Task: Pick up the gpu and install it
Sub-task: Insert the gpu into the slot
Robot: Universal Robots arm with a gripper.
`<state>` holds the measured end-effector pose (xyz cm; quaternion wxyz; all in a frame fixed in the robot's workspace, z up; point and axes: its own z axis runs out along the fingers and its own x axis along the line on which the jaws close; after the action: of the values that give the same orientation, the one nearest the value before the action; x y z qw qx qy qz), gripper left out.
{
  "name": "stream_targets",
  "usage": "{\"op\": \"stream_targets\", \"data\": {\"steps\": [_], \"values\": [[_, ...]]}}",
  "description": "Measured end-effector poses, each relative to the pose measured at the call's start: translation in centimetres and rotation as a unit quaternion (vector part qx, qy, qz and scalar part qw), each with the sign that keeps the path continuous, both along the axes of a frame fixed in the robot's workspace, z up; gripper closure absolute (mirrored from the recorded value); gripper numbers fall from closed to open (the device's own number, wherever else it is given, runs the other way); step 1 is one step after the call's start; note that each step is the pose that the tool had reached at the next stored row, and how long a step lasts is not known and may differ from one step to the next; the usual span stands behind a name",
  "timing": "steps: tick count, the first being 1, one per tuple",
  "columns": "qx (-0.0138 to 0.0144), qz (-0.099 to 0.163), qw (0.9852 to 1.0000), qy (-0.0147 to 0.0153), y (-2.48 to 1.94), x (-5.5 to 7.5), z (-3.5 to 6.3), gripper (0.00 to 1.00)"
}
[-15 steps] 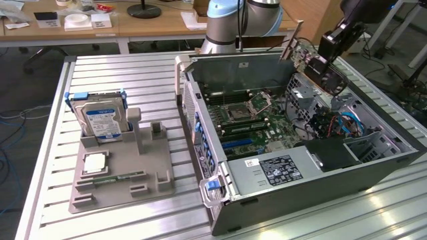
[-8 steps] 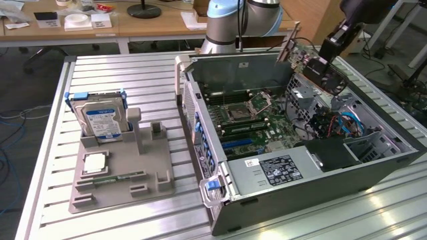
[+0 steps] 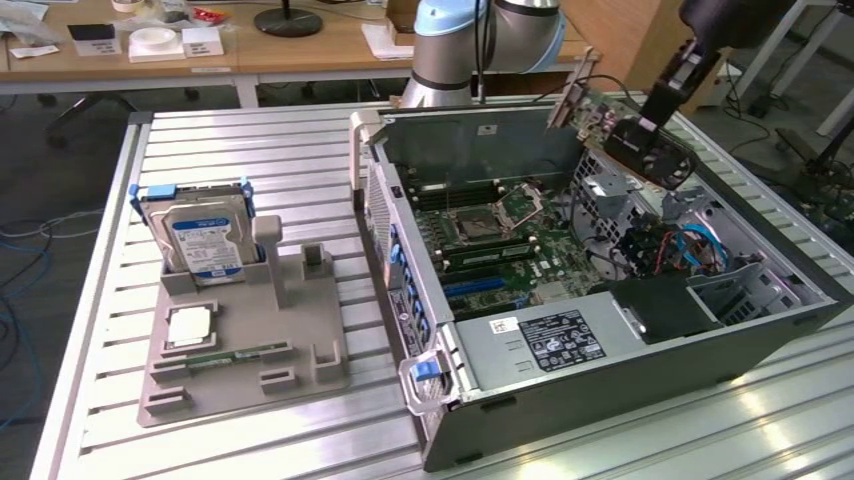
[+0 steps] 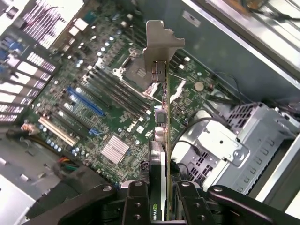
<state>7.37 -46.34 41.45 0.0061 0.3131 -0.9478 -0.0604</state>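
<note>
I am holding the gpu (image 3: 650, 152) above the case (image 3: 601, 375).
My gripper (image 4: 161, 199) is pinching it at upper right; the board (image 3: 487, 255) is lying lower left.

Robotics lab: slotted bench (image 3: 254, 150), cluttered desks (image 3: 314, 52)

Gripper (image 3: 657, 108) clamps gpu (image 3: 641, 148). The card hangs tilted in air over the open pc case (image 3: 587, 370), toward the exterior view's right, above the motherboard (image 3: 487, 225). On the exterior view's left, grey holder tray (image 3: 307, 330) sits on slatted table (image 3: 240, 150). Hard drive (image 3: 203, 242) stands upright in it; memory stick (image 3: 238, 355) lies flat.
</note>
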Motion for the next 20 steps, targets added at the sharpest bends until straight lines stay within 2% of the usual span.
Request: {"op": "stream_targets", "data": {"steps": [5,14,17,20], "values": [[-0.0001,0.039,0.9993,0.0000,0.00,0.00,-0.03,0.73],[-0.0001,0.045,0.9990,0.0001,0.00,0.00,-0.03,0.73],[-0.0001,0.063,0.9980,0.0000,0.00,0.00,-0.05,0.73],[-0.0001,0.087,0.9962,0.0000,0.00,0.00,-0.07,0.73]]}}
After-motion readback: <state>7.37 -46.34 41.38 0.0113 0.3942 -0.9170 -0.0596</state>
